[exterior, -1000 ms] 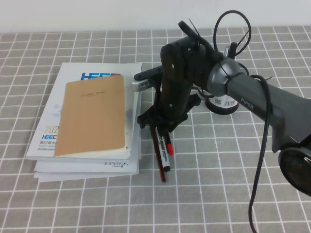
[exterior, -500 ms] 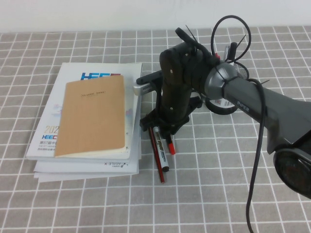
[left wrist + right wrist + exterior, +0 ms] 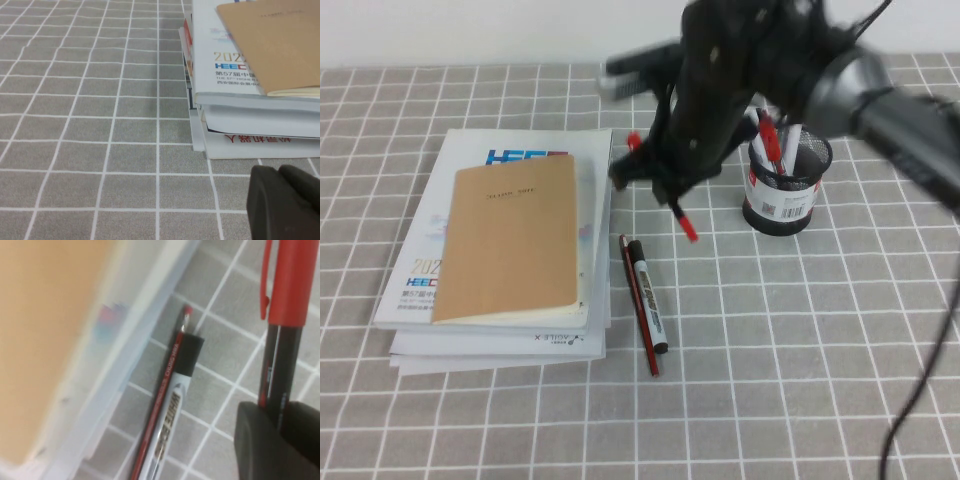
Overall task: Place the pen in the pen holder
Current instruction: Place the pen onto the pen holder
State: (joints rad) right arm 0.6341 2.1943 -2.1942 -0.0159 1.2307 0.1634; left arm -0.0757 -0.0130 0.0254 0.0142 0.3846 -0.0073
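The right gripper hangs above the table toward its far edge, just beside the far right corner of the book stack, with its fingers clamped on the pen. The pen is off the table and tilted, one red end poking out below the gripper toward the near right, the other red end showing at the gripper's upper left; in the right wrist view its red cap and black barrel run straight out from between the pads. The holder stands on the table to the right of the gripper, near but apart from it, upright, with a few other pens already standing in it. On the table nearer the middle, beside the stack's right edge, lie the black marker and a thin red pencil, side by side and touching. A tan notebook lies on top of the stack. The left gripper shows only in its own wrist view, low over the grid cloth near the stack's near left corner; it is fully shut, holding nothing.
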